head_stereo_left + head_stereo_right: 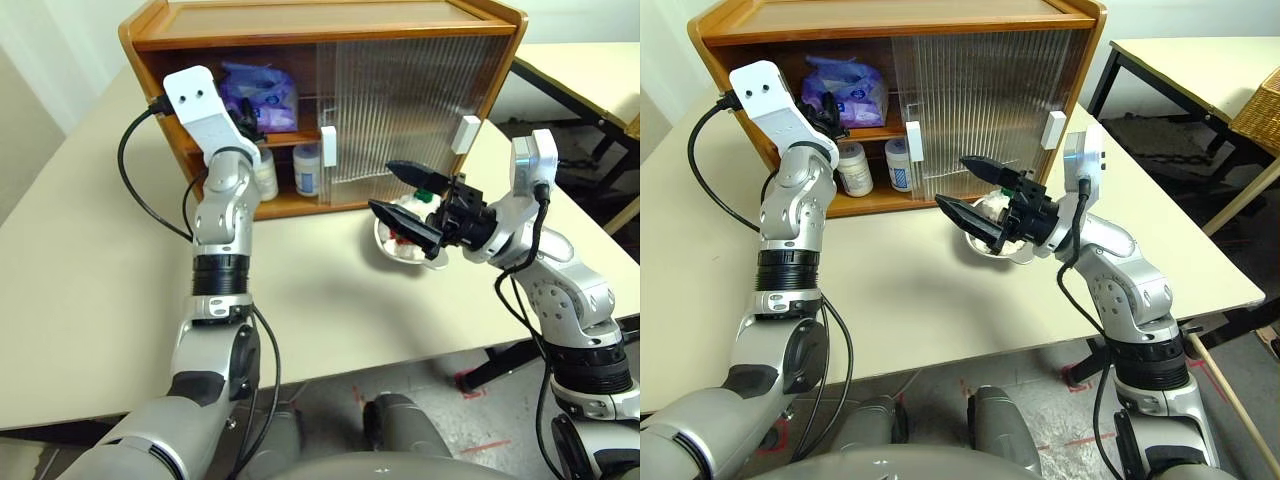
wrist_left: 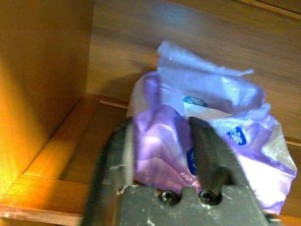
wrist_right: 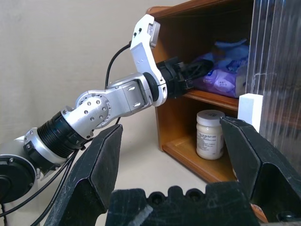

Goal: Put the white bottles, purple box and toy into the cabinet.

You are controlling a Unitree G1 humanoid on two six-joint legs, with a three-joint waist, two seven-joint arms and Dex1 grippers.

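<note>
One cabinet (image 1: 1060,30) with two sliding doors holds two white bottles (image 1: 854,168) and one purple box (image 1: 845,95); one metal bowl (image 1: 985,245) sits outside on one table (image 1: 900,300), holding one toy (image 1: 405,238).

Bright, even room light; soft shadows on the table (image 1: 90,300); left wrist view blurred.
</note>
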